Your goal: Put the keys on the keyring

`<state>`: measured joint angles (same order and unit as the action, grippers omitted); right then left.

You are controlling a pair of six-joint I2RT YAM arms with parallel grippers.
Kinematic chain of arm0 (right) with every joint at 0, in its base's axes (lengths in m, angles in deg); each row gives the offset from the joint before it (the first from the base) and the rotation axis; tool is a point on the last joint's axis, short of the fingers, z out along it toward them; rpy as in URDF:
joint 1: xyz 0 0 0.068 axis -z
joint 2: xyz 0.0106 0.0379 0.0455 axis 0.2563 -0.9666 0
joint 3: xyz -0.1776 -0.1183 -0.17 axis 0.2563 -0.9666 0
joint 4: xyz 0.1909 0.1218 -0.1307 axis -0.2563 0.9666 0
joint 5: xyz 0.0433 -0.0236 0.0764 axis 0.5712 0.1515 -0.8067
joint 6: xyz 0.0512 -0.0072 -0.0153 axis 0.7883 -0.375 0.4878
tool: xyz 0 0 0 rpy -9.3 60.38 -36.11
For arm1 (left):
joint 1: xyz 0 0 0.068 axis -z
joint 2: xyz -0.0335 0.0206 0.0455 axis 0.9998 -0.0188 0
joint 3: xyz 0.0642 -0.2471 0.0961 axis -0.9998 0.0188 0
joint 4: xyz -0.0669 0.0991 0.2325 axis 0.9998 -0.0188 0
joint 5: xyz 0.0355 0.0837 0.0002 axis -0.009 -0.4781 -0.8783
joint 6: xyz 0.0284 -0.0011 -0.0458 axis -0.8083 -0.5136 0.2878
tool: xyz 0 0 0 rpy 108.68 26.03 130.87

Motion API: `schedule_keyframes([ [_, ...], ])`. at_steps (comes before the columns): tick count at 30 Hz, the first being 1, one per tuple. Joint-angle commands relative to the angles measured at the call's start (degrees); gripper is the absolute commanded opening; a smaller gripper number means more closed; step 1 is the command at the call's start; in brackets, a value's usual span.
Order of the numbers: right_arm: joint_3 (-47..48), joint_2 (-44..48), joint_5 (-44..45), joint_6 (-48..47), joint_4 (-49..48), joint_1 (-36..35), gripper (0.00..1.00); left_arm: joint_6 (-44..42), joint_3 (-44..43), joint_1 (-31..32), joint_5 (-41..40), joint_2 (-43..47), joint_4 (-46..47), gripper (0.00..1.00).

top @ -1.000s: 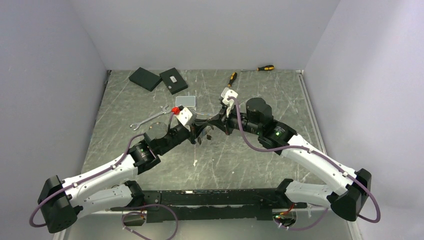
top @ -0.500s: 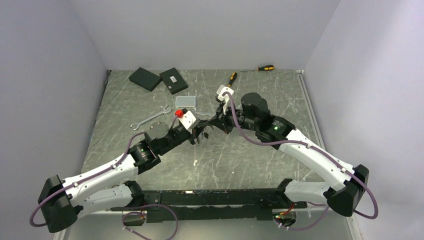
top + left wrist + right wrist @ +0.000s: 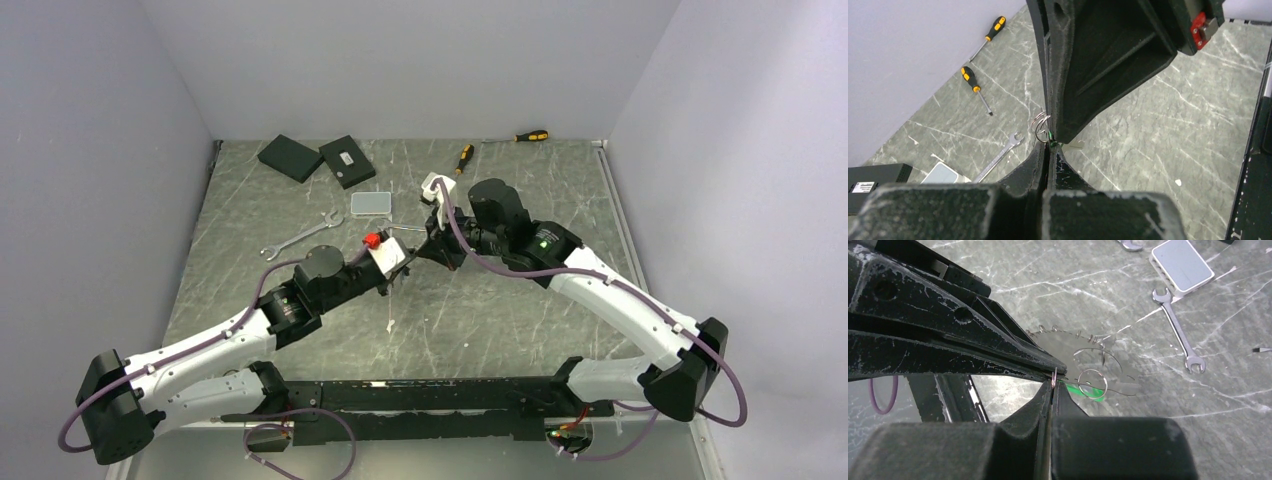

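My two grippers meet tip to tip over the middle of the table in the top view. My left gripper [image 3: 402,270] [image 3: 1049,146] is shut, with a green key tag [image 3: 1050,138] pinched at its tip. My right gripper [image 3: 420,258] [image 3: 1053,385] is shut on a bit of thin wire at its tip. The thin silvery keyring [image 3: 1118,392] runs from there out to the right. A small wire ring [image 3: 1106,385] and the green tag [image 3: 1080,389] hang just past my right fingertips. Other keys are too small to make out.
A silver wrench [image 3: 300,235] [image 3: 998,157] and a small white box [image 3: 372,203] [image 3: 1182,264] lie left of centre. A second wrench [image 3: 1178,330] is nearby. Two black boxes [image 3: 290,157] [image 3: 347,160] and two yellow-and-black screwdrivers [image 3: 462,158] [image 3: 530,135] sit at the back.
My right wrist has swung left and a little farther back. My left gripper has turned and dipped a little. The two tips have stayed pressed together.
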<state>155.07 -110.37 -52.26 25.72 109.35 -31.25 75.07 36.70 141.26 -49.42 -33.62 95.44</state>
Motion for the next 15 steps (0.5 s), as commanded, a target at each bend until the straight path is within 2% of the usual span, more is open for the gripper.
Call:
schedule_keyframes([
  [1,3.9,0.1,-0.6,-0.5,3.6,0.2,0.00,-4.0,-2.0,-0.4,-3.3,1.5,-2.6,0.00],
  [11,5.2,-1.6,0.0,-1.5,9.1,0.2,0.00,-5.9,-2.1,-0.4,-3.4,1.7,-3.9,0.00],
  [12,5.0,-1.4,0.1,-1.5,9.1,0.2,0.02,-6.0,-2.1,-0.3,-3.4,1.7,-3.9,0.00],
  [15,4.4,-0.3,0.4,-1.1,7.8,0.2,0.22,-6.0,-2.0,-0.4,-3.4,1.6,-3.8,0.00],
])
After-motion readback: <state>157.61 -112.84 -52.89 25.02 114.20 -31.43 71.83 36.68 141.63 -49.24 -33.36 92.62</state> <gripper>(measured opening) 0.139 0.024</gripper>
